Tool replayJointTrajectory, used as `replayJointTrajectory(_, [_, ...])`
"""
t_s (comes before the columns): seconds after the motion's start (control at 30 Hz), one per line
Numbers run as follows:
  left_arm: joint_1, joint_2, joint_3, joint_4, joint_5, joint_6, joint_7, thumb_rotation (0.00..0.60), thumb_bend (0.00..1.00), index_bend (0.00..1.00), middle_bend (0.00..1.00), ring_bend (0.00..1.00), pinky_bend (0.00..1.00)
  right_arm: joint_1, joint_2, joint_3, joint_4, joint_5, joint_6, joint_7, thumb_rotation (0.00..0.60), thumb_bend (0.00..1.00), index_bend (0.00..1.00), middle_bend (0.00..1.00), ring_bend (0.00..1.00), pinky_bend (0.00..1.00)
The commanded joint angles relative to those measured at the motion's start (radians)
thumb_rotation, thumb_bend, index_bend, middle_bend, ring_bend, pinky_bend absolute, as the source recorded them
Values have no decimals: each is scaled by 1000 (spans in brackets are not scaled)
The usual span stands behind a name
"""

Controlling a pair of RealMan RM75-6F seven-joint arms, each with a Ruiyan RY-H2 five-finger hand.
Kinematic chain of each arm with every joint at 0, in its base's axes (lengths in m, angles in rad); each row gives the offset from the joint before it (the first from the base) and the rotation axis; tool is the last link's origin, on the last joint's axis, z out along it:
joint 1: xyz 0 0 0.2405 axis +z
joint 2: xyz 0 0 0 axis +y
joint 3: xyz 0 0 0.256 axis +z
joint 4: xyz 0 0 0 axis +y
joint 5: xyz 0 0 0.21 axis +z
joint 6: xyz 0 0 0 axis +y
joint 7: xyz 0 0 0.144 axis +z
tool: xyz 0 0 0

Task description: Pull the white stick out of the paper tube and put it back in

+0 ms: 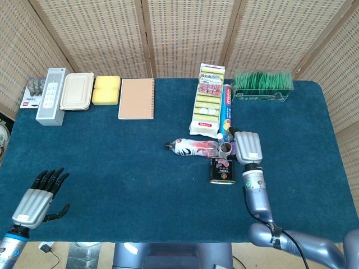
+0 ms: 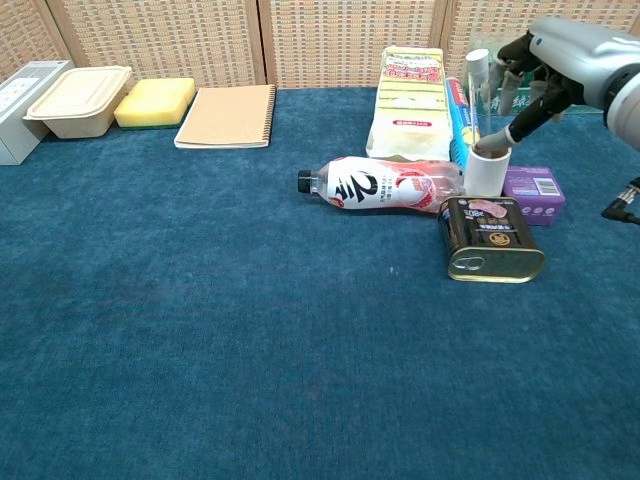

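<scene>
The white paper tube point(image 2: 487, 172) stands upright between the lying bottle and a purple box; from above it shows as a ring point(image 1: 226, 148). The white stick point(image 2: 478, 95) rises straight out of it, its top well above the rim. My right hand point(image 2: 556, 62) hovers just right of the stick, fingers spread with a small gap to the stick, and its thumb point(image 2: 517, 127) points down at the tube's rim. It holds nothing that I can see. The same hand point(image 1: 247, 147) lies right of the tube in the head view. My left hand point(image 1: 37, 199) hovers open at the table's front left corner.
A plastic bottle point(image 2: 385, 184) lies left of the tube, a tin can point(image 2: 492, 239) in front of it, a purple box point(image 2: 534, 190) to its right. A yellow-green pack point(image 2: 410, 100) and a blue roll point(image 1: 226, 109) lie behind. Notebook point(image 1: 136, 98), sponge and containers line the back left.
</scene>
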Motion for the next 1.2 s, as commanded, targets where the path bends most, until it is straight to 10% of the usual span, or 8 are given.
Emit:
replayJointTrajectory(0.03, [0,1,0,0,1,2,-1,342,314,8,0,0,35,5,-10,-1,-9,-1,12,-12,544,192,459,503,629,596])
replayJointTrajectory(1.2, [1,8,4,-3,8,8,-12,338,315,8,0,0,35,37,-66,2,18,17,46,-71,600,229,516,542,666,641])
